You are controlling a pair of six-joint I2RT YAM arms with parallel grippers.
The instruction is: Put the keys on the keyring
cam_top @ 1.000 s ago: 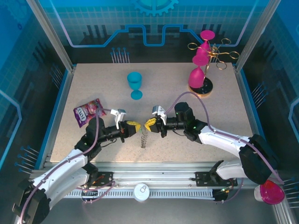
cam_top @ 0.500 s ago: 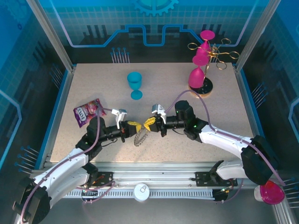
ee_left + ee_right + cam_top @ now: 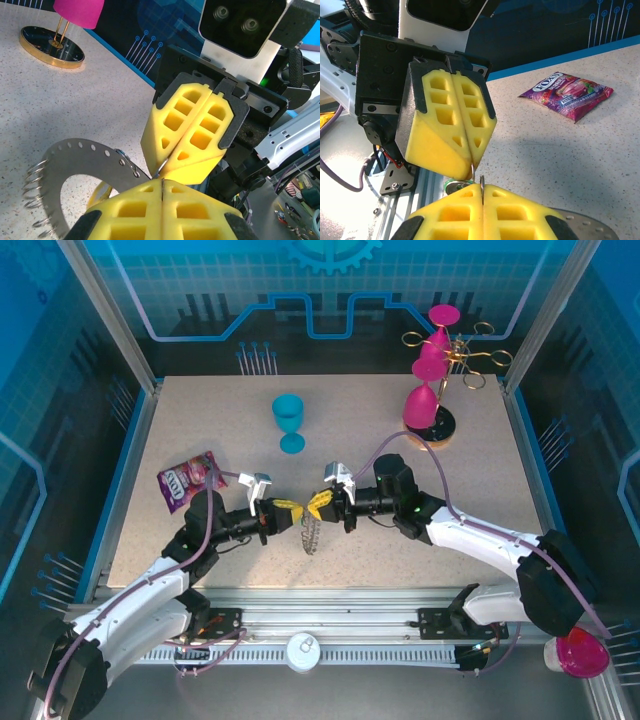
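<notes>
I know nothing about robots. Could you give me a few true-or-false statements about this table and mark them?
1. The left gripper and the right gripper are both shut, tip to tip. True.
2. The keyring lies flat on the table. False: it hangs below the meeting fingertips.
3. The blue goblet stands upright. True.
4. The sweets packet lies beside the right arm. False: it lies beside the left arm.

the speckled beige table [image 3: 480, 480] carries an upright blue goblet [image 3: 289, 421], a flat purple candy packet [image 3: 187, 481] and a gold-rimmed rack base [image 3: 434, 430].
</notes>
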